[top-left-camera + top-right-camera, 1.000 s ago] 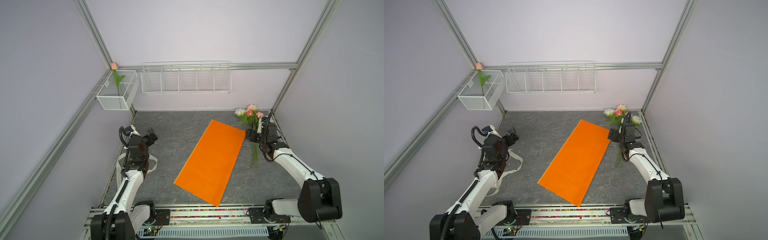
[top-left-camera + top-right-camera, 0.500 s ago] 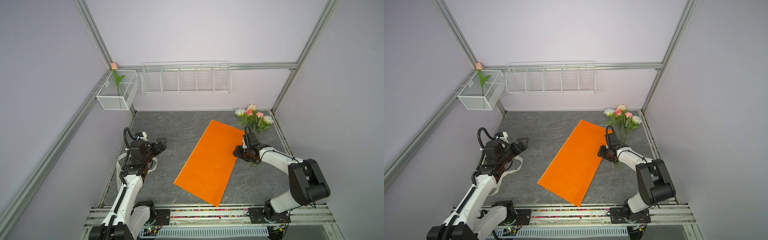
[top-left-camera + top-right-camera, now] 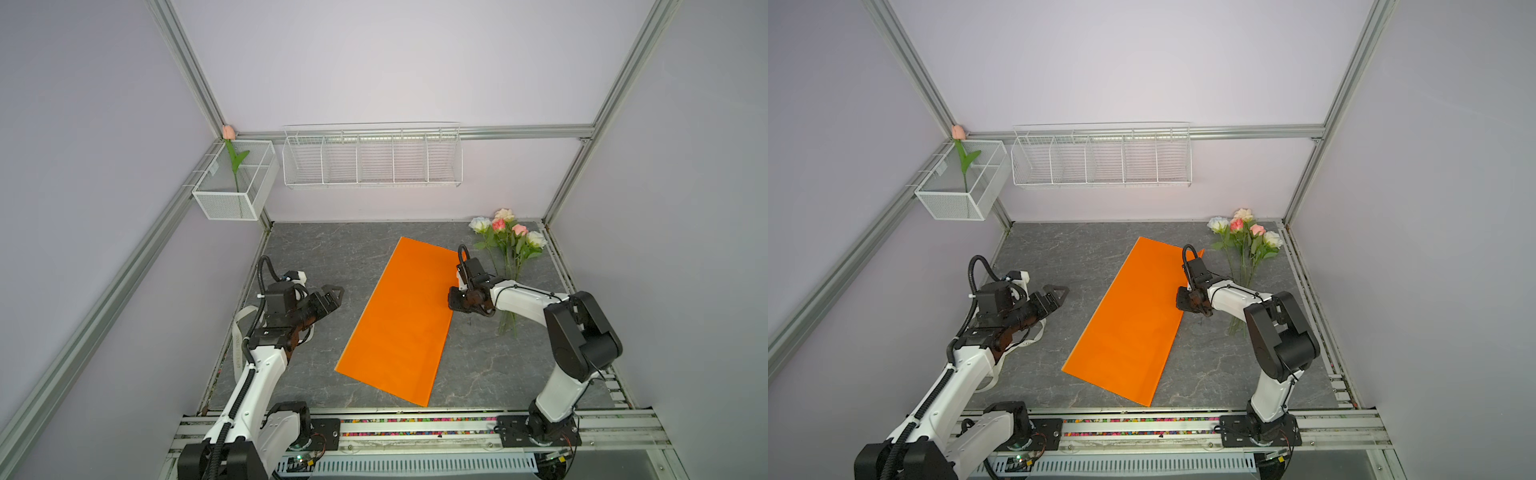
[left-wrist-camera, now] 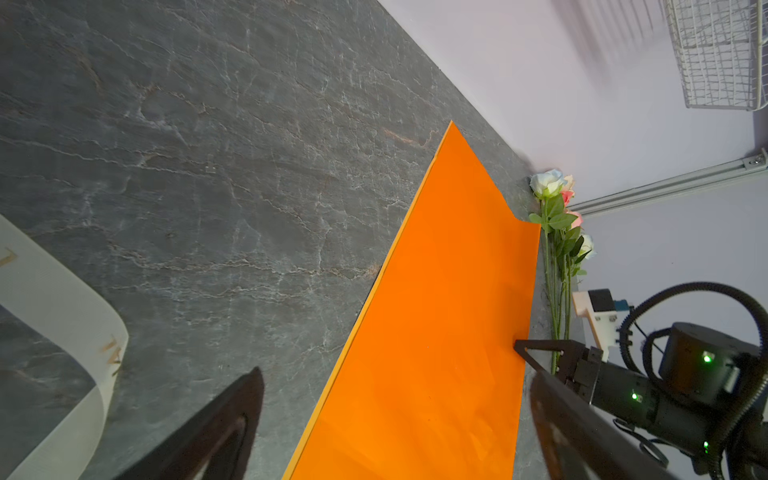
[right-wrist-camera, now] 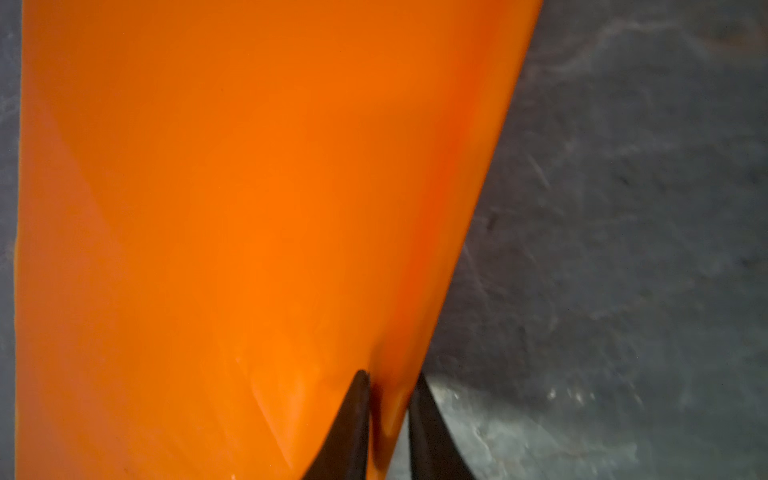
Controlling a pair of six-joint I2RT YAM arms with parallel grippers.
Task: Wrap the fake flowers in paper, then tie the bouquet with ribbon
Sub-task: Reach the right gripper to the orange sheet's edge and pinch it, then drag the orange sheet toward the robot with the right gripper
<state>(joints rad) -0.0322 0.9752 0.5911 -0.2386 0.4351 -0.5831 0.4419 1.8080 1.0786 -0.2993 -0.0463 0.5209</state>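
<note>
A second ago the right gripper [image 3: 454, 300] hung over the stems of the bouquet of fake flowers [image 3: 508, 243], small white, cream, pink and pale-blue roses on green stems. Now it sits at the right long edge of the flat orange wrapping paper [image 3: 399, 328]. The bouquet lies alone in the far right corner of the grey stone-patterned table [image 3: 316, 253], just beside the paper. The left gripper [image 3: 332, 294] has swung nearer the paper, jaws spread wide and holding nothing. The right wrist view shows the right arm's dark fingers [image 5: 353, 415] pinched on the paper's edge. The left wrist view shows the paper's far corner curled up beside the blooms.
</note>
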